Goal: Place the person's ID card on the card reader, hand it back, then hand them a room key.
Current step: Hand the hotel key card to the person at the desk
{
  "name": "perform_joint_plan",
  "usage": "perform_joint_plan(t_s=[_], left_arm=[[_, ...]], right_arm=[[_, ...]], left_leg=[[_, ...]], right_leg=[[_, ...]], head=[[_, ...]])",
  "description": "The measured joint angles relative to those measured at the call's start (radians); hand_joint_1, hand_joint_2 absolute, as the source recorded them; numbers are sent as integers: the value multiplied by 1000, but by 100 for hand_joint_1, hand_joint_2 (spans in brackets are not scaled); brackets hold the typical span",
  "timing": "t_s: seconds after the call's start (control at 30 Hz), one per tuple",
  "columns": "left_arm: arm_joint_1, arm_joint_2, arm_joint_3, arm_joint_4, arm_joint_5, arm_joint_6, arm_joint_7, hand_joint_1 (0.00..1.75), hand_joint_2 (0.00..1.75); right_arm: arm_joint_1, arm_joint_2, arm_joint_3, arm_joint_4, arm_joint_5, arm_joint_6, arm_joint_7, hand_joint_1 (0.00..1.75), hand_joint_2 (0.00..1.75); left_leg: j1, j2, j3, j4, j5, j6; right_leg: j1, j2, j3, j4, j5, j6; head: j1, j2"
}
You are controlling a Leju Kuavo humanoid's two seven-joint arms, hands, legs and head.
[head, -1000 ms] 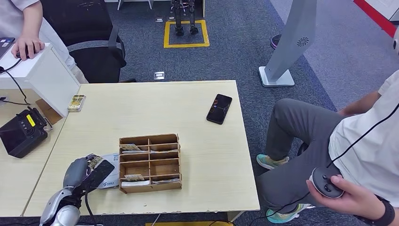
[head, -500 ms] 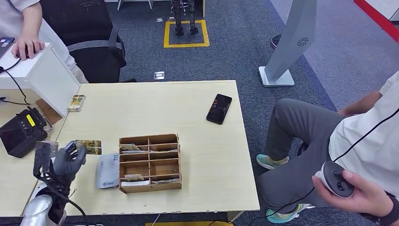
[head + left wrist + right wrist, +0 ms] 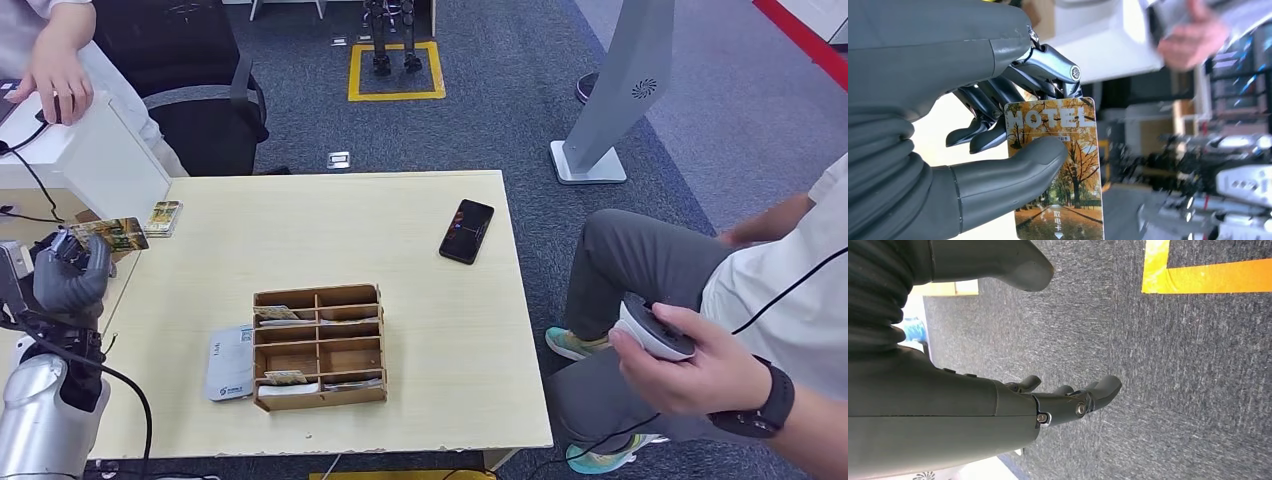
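Two hands to report, going view by view. From the head camera I see my left hand raised at the left edge of the pale wooden table, beside the white box-shaped stand. It pinches the autumn-tree printed hotel key card, which is held up off the table, close to that stand. A person's hand rests on top of the stand. On the table stand the compartmented wooden card organiser, a white printed card reader touching its left side, and a black smartphone well apart near the far right edge. A seated person at the right holds a round controller.

My left wrist camera shows the thick grey thumb pressed on the card's printed face, dark fingers backing it.

My right wrist camera shows my right hand over grey carpet, holding nothing, its fingers loosely apart.
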Motion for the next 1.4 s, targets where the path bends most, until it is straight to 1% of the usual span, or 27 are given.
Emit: perform_joint_plan(t_s=[0.17,0.27,0.47,0.53,0.63,0.97,1.1,1.2,1.4], left_arm=[[-77,1,0,13,-90,64,-49,175,175],[-121,1,-1,36,-228,154,-76,175,175],[-257,2,-12,146,-530,334,-97,175,175],[-289,5,-17,176,-588,373,-103,175,175],[-316,10,-23,209,-605,383,-106,175,175],[-353,15,-27,278,-670,395,-124,175,175],[-363,23,-27,303,-672,384,-158,0,175],[-362,26,-26,308,-660,362,-173,0,175],[-362,26,-26,316,-676,372,-143,0,175]], right_arm=[[-5,-4,19,2,0,2,-1,0,175],[-5,-7,35,4,0,5,-2,0,175],[-14,-16,82,6,0,12,-7,0,175],[-15,-20,99,7,0,16,-7,0,175],[-15,-23,116,8,0,18,-7,0,175],[-15,-29,157,15,0,21,1,0,175],[-14,-31,172,18,0,23,6,0,175],[-14,-32,178,21,0,24,3,0,175],[-14,-33,183,23,0,22,1,0,175]], left_leg=[[0,0,0,0,0,0],[0,0,0,0,0,0],[0,0,0,0,1,1],[0,1,0,0,1,1],[0,1,0,0,1,1],[0,1,0,0,1,1],[0,1,0,0,1,1],[0,0,-1,0,1,1],[0,0,-1,0,1,1]], right_leg=[[0,0,0,0,0,0],[0,1,-1,0,0,0],[0,0,0,0,1,0],[0,1,0,0,1,0],[0,1,-1,0,1,0],[0,1,-1,0,1,0],[0,1,0,0,1,0],[0,1,0,0,1,0],[0,1,-1,0,1,0]], head=[[0,0],[0,0],[0,0],[0,0],[0,0],[0,0],[0,0],[0,0],[0,0]])
